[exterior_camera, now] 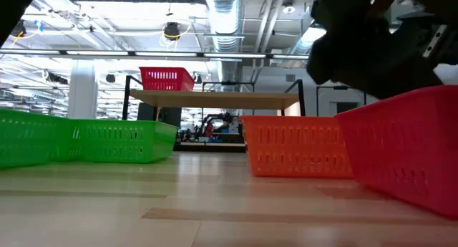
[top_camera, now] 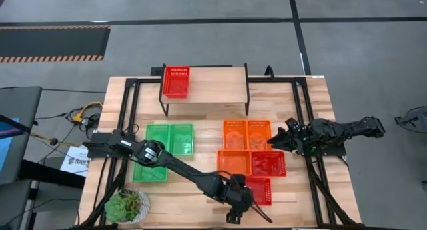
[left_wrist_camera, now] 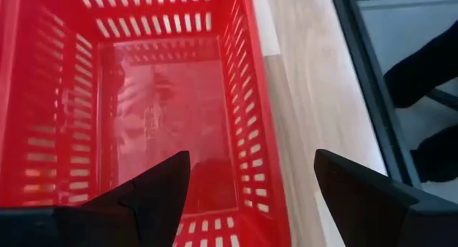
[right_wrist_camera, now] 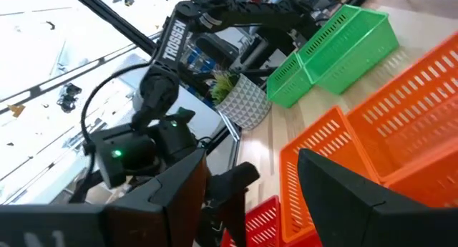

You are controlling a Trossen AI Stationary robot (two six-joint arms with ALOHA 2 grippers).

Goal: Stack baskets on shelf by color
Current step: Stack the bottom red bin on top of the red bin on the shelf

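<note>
The left gripper (left_wrist_camera: 247, 197), wide open and empty, straddles the near red basket's (top_camera: 259, 190) side wall; descend squarely, then close.

**Your count at this moment**
You had three green baskets (top_camera: 163, 149), three orange baskets (top_camera: 243, 145) and three red baskets (top_camera: 177, 81), one shelf (top_camera: 220, 83), one potted plant (top_camera: 128, 204), and two arms, each with one pincer.

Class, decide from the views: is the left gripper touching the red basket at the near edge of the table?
Cannot tell. In the left wrist view the left gripper has open jaws straddling the red basket's side wall, but neither contact nor a gap shows plainly.
</note>
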